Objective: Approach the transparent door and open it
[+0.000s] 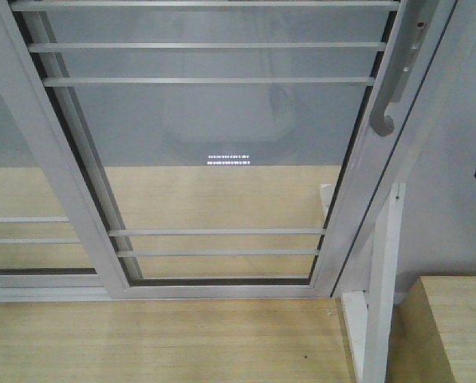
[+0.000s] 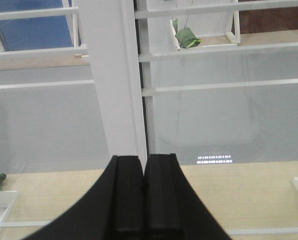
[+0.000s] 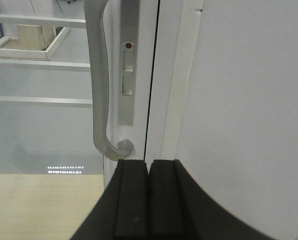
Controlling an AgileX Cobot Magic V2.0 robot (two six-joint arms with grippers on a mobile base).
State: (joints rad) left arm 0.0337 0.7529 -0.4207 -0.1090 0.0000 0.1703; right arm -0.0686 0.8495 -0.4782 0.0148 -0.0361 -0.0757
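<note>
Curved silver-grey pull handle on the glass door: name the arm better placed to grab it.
Right. The right black pincer, shut, is close under the curved silver-grey pull handle. The left black pincer, also shut, faces a white frame post with no handle in view.

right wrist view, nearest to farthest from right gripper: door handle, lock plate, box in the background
1. Curved silver-grey pull handle, hook just above-left of the right gripper.
2. Narrow silver lock plate, higher up, right of the handle.
3. White-framed wooden box, far background, top left.
</note>
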